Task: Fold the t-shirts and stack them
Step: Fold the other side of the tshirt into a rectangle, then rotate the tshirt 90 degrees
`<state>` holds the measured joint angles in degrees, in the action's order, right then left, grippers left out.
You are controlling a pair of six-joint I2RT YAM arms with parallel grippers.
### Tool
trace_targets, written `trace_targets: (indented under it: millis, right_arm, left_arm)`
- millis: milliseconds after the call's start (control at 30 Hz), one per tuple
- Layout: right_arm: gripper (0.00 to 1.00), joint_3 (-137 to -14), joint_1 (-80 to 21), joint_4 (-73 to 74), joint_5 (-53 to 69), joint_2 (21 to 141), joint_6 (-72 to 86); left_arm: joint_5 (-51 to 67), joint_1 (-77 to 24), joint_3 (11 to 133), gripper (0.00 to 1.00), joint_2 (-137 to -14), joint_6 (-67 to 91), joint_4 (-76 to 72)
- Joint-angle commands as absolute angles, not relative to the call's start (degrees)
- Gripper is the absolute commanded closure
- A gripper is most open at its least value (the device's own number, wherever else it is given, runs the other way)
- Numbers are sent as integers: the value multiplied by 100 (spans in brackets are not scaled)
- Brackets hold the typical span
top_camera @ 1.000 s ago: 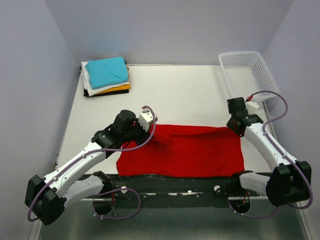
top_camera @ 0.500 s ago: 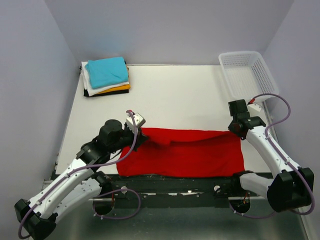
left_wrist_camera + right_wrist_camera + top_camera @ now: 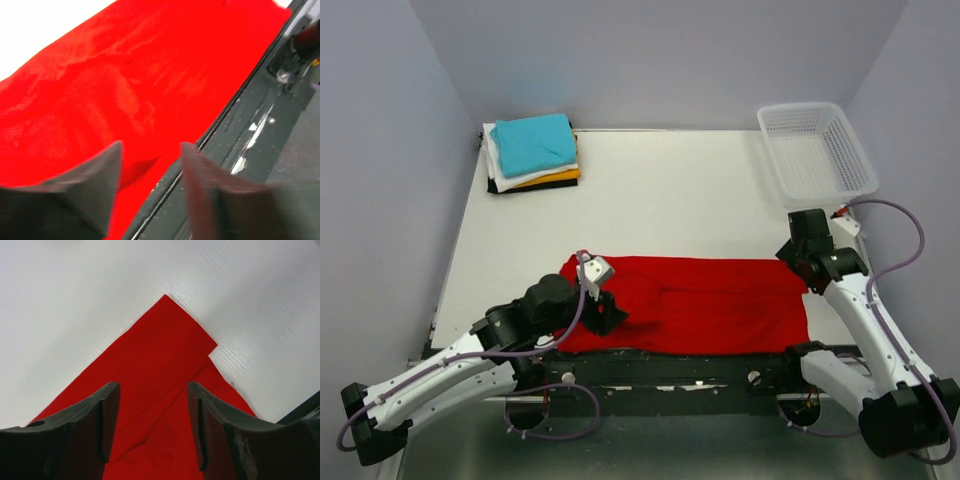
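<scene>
Red shirt (image 3: 720, 300) lies flat across the lower middle of the frame, with the stack of folded shirts (image 3: 532, 150) at upper left. Left gripper (image 3: 150, 160) — fingers apart — hangs over its lower-left edge. The right gripper (image 3: 154, 415), also spread, is over the right corner, apparently not touching.

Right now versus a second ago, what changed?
The left hand drew back over the red shirt, from its far left edge toward the near edge of the table, and is open. The shirt's far edge, bunched before, now lies flat. The right hand, open, shifted slightly right. The folded stack and basket stayed put.
</scene>
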<state>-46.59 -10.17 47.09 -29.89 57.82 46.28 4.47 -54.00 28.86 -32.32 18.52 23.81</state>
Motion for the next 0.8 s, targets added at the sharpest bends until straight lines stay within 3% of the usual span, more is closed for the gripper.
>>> trace_targets:
  millis: [0, 67, 100, 133, 233, 533, 767]
  right_arm:
    - [32, -4596, -1042, 5038, -3154, 5016, 4874]
    - [23, -4599, -1048, 4885, -3013, 4658, 4676]
    - [20, -4610, -1046, 4838, -2958, 4524, 4589]
    - [14, -4643, -1046, 4797, -2892, 4401, 4471]
    - [0, -4715, -1046, 4606, -2602, 4264, 4149]
    - [0, -4127, -1046, 2807, 637, 5203, 3363]
    - [0, -3482, -1143, 1676, 1088, 6037, 3450]
  left_arm:
    - [-374, -5845, 2814, 34, -2625, 2346, 2331]
    - [-371, -6004, 2752, 30, -2509, 2321, 2266]
    - [-394, -6043, 2729, 5, -2463, 2341, 2226]
    - [-407, -6055, 2729, 1, -2439, 2361, 2223]
    - [-646, -6056, 2792, 1, -2550, 2610, 2172]
    - [-1110, -6014, 3784, 1, -5006, 4551, 2051]
    - [-43, -5137, 2606, 2, -6105, 6050, 415]
